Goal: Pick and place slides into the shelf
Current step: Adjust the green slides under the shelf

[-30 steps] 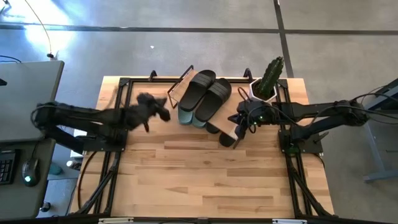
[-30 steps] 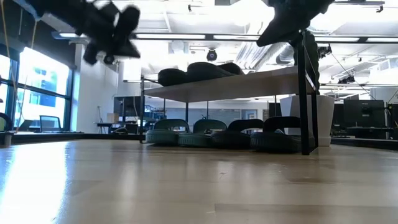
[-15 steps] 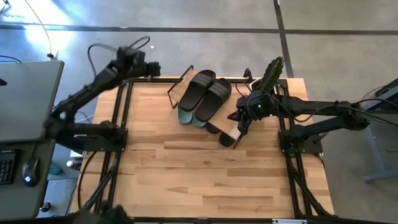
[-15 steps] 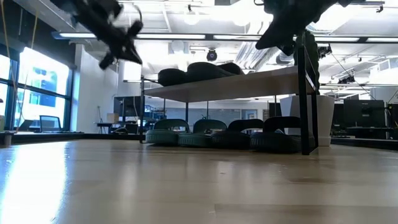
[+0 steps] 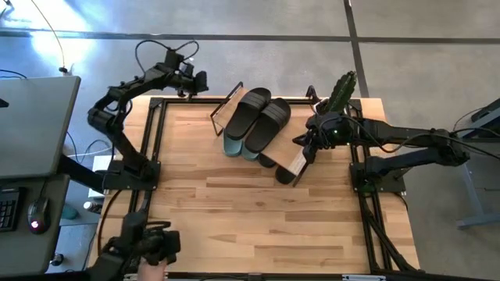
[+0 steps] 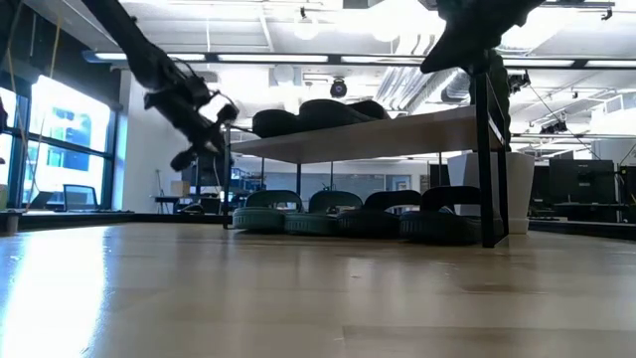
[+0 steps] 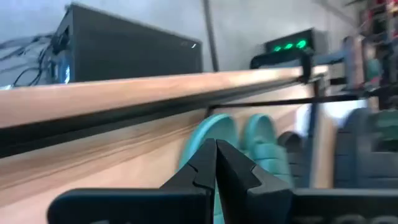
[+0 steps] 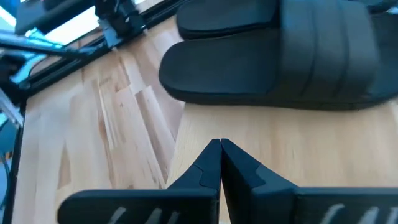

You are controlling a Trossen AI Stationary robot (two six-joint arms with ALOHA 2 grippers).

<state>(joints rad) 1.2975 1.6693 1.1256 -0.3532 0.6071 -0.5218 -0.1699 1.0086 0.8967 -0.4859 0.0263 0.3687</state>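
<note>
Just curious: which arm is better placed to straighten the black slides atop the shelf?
Probably the right: the right gripper, shut, hovers over the shelf plank facing the black slides; the left gripper hangs past its other end.

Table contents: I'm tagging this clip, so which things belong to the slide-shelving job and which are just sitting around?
Job:
- shelf
- black slides on top
- green slides underneath
- black slides underneath
- left gripper, shut, empty
- right gripper, shut, over the shelf

Lying about:
- potted cactus
- mouse
- keyboard

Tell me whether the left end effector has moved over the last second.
Yes. The left end effector swung from over the left of the table to the table's far-left corner, beside the shelf.
</note>
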